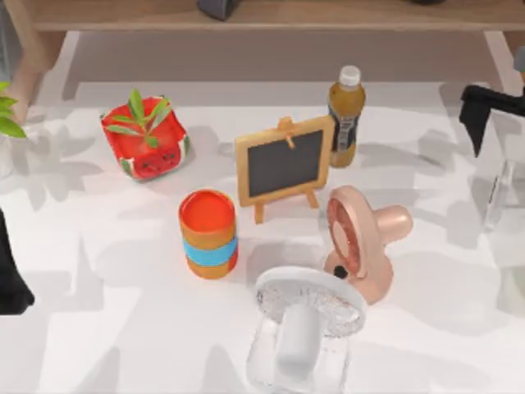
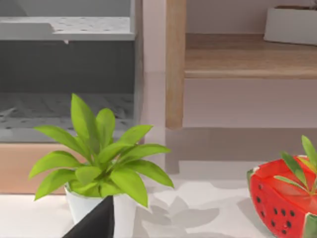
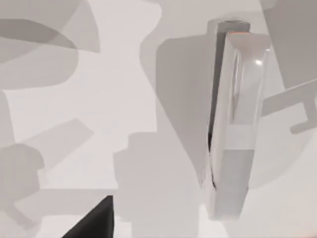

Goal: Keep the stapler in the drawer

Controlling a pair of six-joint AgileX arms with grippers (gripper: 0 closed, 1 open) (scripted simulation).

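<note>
- The stapler [image 1: 498,194] lies pale against the table [image 1: 98,345] at the top view's right edge, its outline hard to tell.
- The white fan [image 1: 308,316] is cut off by the bottom edge.
- The left arm [image 1: 12,275] is cropped at the left edge.

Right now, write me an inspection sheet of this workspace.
Surface: white table, shadow-patterned.
Job's things: stapler lying at the table's right edge, close under the right wrist camera; ungrasped.
Clutter: watermelon planter, orange cup, chalkboard easel, tea bottle, pink fan, white fan, potted plant.
Grippers: right arm above the stapler; left arm at the left edge.
Cables: nothing seen.
Surroundings: wooden shelf, grey cabinet.
</note>
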